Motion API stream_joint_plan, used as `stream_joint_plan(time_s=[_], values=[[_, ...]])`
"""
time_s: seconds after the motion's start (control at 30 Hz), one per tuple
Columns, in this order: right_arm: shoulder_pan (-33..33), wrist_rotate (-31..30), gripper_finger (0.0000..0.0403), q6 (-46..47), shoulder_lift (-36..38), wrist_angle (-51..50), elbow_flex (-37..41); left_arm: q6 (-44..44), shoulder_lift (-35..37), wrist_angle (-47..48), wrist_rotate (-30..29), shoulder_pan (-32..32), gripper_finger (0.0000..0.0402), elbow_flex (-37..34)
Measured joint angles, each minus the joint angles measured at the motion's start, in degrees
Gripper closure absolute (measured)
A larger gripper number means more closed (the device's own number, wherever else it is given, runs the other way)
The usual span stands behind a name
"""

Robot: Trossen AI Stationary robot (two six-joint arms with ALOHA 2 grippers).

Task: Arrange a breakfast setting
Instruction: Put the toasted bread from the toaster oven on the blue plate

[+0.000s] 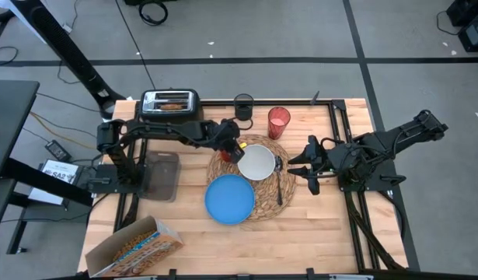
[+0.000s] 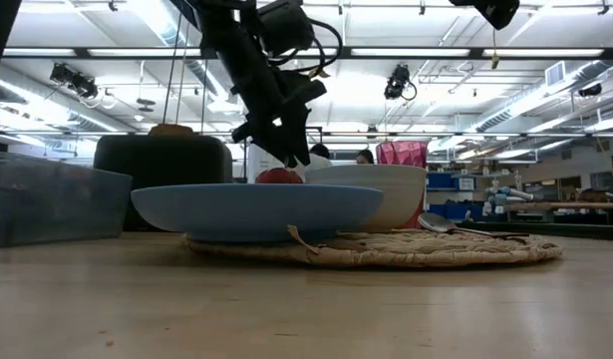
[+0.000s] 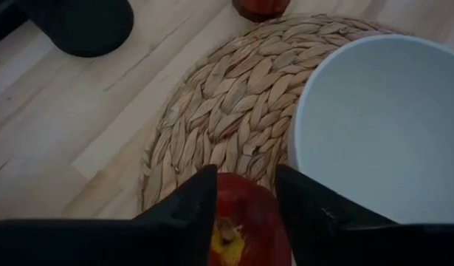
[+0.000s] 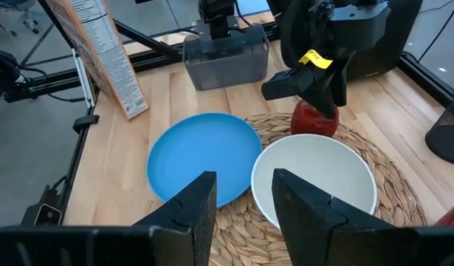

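Note:
The round woven placemat [image 1: 274,204] lies mid-table. On it are the white bowl [image 1: 256,162], the blue plate [image 1: 230,199] overlapping its near edge, and the metal spoon [image 1: 280,177] to the bowl's right. The translucent red cup [image 1: 278,122] stands at its far edge. My left gripper [image 1: 232,146] is over the placemat's far left part, opening just above the red apple [image 3: 241,218] beside the bowl. My right gripper [image 1: 307,167] is open and empty, just right of the placemat. The toast [image 1: 173,106] sits in the toaster. My left gripper has its two fingers just above the apple, its stem end with a yellow patch facing the wrist. The fingers come from above, slanting from the table's left. The apple's underside is at the placemat; whether it rests there, I cannot tell.
A toaster [image 1: 170,102] and a black cup [image 1: 244,104] stand at the far edge. A dark clear container [image 1: 162,176] lies left of the placemat. The cereal box [image 1: 136,245] lies at the near left corner. Bare wood shows near front right.

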State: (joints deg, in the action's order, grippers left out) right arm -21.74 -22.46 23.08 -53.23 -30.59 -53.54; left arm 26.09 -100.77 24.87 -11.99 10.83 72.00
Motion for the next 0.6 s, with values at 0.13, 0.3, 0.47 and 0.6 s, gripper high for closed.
stream_joint_plan(time_s=[0.13,0.3,0.47,0.6], values=[[0.0,0.0,0.0261,-0.4,0.0,0.0,0.0,-0.2,0.0,2.9,0.0,0.0,0.0247,2.3],[0.0,1.8,0.0261,-2.0,0.0,0.0,0.0,-1.4,0.0,10.9,-0.1,0.0,0.0244,8.7],[0.0,3.0,0.0261,-1.8,0.0,0.0,0.0,-6.1,2.2,22.4,-0.4,0.0,0.0244,18.2],[0.0,4.3,0.0261,-1.7,0.0,0.0,0.0,-7.1,7.5,29.9,-6.1,2.6,0.0244,24.1]])
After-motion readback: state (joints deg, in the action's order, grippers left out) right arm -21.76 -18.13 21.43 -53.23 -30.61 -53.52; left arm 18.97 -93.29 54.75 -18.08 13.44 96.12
